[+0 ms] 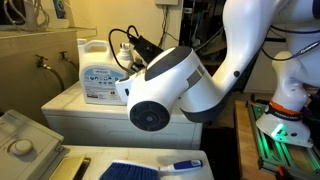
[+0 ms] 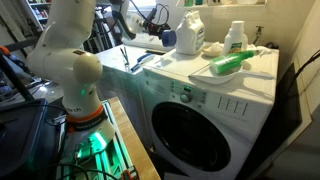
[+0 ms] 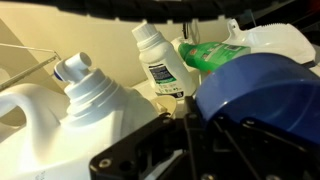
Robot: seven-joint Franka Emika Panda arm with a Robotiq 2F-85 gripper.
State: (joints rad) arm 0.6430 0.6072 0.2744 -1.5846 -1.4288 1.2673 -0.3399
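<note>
A white detergent jug [image 3: 50, 125] with a blue label stands on the washing machine [image 2: 205, 88], and shows in both exterior views [image 1: 100, 75] [image 2: 193, 28]. Its white spout [image 3: 85, 75] is uncovered. My gripper [image 3: 200, 120] is right beside the jug, and its black fingers appear shut on a large blue bowl [image 3: 262, 90], which fills the right of the wrist view. In an exterior view the bowl [image 2: 168, 39] sits at the jug's side. The fingertips themselves are hidden by the bowl.
Behind the jug stand a small white bottle with a green label [image 3: 155, 58] [image 2: 235, 37] and a green bottle lying on its side [image 3: 212, 52] [image 2: 230, 63]. A blue brush [image 1: 130, 170] and a sink [image 1: 25, 140] lie in front. My base glows green [image 2: 88, 142].
</note>
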